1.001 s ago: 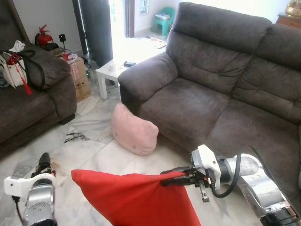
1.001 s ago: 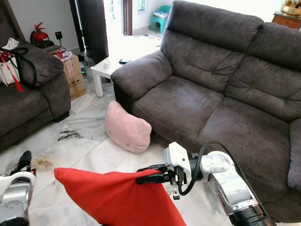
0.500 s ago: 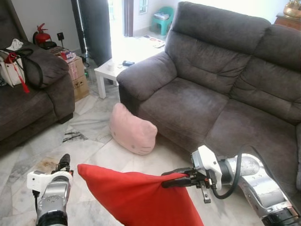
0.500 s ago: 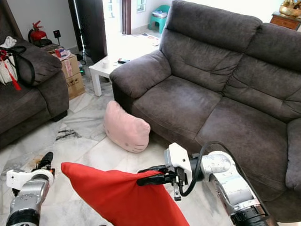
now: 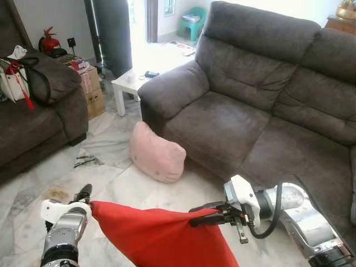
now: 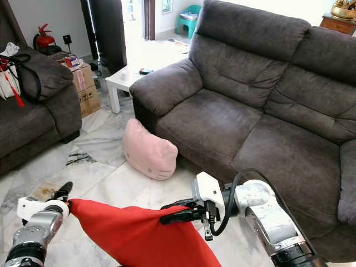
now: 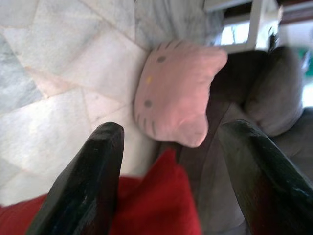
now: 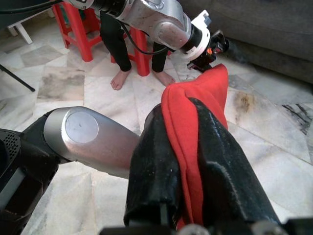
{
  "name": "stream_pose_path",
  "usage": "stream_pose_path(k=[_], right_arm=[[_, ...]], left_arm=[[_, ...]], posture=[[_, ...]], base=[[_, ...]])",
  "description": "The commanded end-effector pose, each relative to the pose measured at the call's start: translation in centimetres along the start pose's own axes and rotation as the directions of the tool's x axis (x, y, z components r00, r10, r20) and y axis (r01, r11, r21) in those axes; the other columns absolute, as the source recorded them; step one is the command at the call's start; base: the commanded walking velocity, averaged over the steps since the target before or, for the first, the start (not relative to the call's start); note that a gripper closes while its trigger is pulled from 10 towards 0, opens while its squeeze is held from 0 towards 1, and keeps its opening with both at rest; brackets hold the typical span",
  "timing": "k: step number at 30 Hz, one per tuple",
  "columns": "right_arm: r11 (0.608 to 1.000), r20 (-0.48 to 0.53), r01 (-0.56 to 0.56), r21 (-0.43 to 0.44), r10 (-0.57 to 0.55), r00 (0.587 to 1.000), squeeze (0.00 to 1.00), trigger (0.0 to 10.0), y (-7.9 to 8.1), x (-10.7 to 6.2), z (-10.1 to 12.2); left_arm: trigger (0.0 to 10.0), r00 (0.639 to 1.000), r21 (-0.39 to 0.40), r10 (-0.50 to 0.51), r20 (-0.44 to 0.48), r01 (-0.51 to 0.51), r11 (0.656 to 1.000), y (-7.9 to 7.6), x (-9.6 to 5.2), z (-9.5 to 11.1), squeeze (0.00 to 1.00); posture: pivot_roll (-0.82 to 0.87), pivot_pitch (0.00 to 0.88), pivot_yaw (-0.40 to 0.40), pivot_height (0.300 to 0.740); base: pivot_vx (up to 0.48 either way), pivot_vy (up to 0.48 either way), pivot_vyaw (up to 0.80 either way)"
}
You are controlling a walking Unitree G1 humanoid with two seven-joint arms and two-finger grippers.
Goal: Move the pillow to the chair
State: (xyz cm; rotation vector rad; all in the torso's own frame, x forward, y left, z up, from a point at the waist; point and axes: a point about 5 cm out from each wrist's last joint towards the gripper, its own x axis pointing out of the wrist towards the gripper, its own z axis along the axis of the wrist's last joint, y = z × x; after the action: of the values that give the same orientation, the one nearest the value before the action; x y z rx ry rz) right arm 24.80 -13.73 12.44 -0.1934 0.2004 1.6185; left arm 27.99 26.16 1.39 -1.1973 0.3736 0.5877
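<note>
Your right tool [image 5: 201, 216] is clamped on one corner of the red pillow [image 5: 158, 239], which hangs above the floor in front of the sofa [image 5: 267, 111]. Your left tool [image 5: 83, 194], fingers spread apart, sits at the pillow's opposite corner, on the side away from the sofa.

There were two pillows, one red [image 5: 161, 236] and one pink [image 5: 156, 153]. Two dark sofas stood there [image 5: 261, 105] [image 5: 33, 117], with one white surface [image 5: 130, 83], one fire extinguisher [image 5: 49, 41] and two pincers [image 5: 194, 218] [image 5: 83, 194].

Left claw reaches the pillow
The left claw [image 5: 84, 193] has come up to the red pillow's [image 5: 161, 236] free corner.
</note>
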Motion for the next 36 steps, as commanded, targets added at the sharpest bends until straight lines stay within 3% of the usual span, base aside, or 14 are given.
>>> stream_pose_path(k=[1, 9, 25, 26, 28, 29, 36], right_arm=[[0.996, 0.043, -0.004, -0.086, 0.008, 0.999, 0.0, 10.0, -0.1, -0.2, 1.9], [0.996, 0.037, -0.015, -0.086, 0.018, 0.999, 0.0, 10.0, -0.1, 0.1, 1.7], [0.996, 0.031, -0.022, -0.089, 0.025, 0.999, 0.0, 10.0, -0.1, 0.4, 1.6], [0.996, 0.03, -0.025, -0.091, 0.028, 0.999, 0.0, 10.0, -0.1, 0.5, 1.7], [0.996, 0.03, -0.025, -0.091, 0.028, 0.999, 0.0, 10.0, -0.1, 0.5, 1.7], [0.995, 0.03, -0.025, -0.092, 0.028, 0.999, 0.0, 10.0, -0.1, 0.5, 1.7], [0.995, 0.026, -0.027, -0.095, 0.029, 0.999, 0.0, 10.0, -0.2, 0.5, 1.6]], left_arm=[[10.0, 0.999, 0.04, 0.02, -0.029, -0.019, 0.999, 0.0, 0.0, -0.7, 0.0], [10.0, 0.996, 0.045, 0.069, -0.062, -0.066, 0.997, 1.1, -0.1, -1.1, 0.0], [10.0, 0.981, 0.197, 0.103, -0.164, -0.07, 0.978, 2.1, -0.2, -2.0, 0.0], [4.5, 0.978, 0.229, 0.108, -0.179, -0.066, 0.971, 2.3, -0.3, -2.2, 0.0], [4.5, 0.977, 0.233, 0.11, -0.18, -0.067, 0.97, 2.4, -0.3, -2.2, 0.0], [0.0, 0.976, 0.242, 0.111, -0.186, -0.064, 0.968, 2.4, -0.3, -2.3, 0.0], [0.0, 0.974, 0.292, 0.108, -0.2, -0.046, 0.955, 2.6, -0.4, -2.5, 0.0]], posture=[[0.07, 0.0, -0.081, 0.74], [0.08, 0.0, -0.082, 0.74], [0.08, 0.0, -0.077, 0.74], [0.08, 0.0, -0.077, 0.74], [0.08, 0.0, -0.077, 0.74], [0.08, 0.0, -0.076, 0.74], [0.08, 0.0, -0.075, 0.74]], base=[[0.0, 0.0, 0.0], [0.0, 0.0, 0.0], [0.0, 0.0, 0.0], [0.0, 0.0, 0.0], [0.0, 0.0, 0.0], [0.0, 0.0, 0.0], [0.0, 0.0, 0.0]])
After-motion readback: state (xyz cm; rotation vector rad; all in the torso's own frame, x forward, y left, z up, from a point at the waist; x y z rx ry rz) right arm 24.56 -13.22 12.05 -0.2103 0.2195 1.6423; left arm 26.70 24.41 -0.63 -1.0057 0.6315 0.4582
